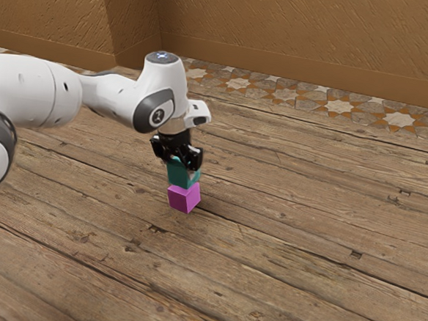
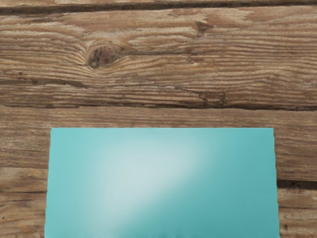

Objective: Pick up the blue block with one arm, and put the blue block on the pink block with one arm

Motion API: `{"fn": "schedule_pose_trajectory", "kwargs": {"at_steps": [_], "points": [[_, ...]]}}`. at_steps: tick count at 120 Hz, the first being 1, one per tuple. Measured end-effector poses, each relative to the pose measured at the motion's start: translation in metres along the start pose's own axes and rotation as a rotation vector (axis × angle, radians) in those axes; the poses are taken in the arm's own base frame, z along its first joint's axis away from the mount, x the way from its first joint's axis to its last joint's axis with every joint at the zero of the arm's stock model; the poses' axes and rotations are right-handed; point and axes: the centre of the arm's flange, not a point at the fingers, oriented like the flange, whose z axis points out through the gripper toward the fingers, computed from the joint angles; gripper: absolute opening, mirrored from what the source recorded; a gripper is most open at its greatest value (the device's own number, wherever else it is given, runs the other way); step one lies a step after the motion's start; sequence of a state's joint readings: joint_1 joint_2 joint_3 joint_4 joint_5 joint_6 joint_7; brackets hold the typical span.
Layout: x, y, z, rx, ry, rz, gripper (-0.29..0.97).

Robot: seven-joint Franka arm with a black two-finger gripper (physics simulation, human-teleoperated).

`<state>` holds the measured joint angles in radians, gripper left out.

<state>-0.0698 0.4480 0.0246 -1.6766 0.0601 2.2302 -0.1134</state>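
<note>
Placement: teal-blue cubic block clamped in black two-finger gripper, held just above pink cubic block; gentle lowering, then release, straight lift advised.

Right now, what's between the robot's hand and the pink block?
The blue block, held just above the pink block by the gripper, in the exterior view.

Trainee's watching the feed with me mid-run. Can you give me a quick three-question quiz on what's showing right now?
1. True or false: the blue block rests on top of the pink block.
2. Multiple choice: the pincer is A) open and well away from both blocks, B) shut on the blue block, C) shut on the pink block.
3. Fill in: the pink block stands on a ___ plank surface.

Key: 1 false; 2 B; 3 wooden.
</note>
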Motion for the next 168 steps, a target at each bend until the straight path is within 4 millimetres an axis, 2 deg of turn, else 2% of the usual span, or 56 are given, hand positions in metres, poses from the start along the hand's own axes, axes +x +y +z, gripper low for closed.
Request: {"fn": "schedule_pose_trajectory", "kwargs": {"at_steps": [28, 96, 124, 168], "points": [[-0.003, -0.01, 0.0, -0.006, 0.007, 0.028, 0.37], [0.007, -0.011, -0.003, -0.01, 0.034, 0.102, 0.37], [0.008, -0.021, 0.001, -0.017, 0.028, 0.076, 0.36], [0.007, -0.021, 0.002, -0.017, 0.026, 0.056, 0.35]]}}
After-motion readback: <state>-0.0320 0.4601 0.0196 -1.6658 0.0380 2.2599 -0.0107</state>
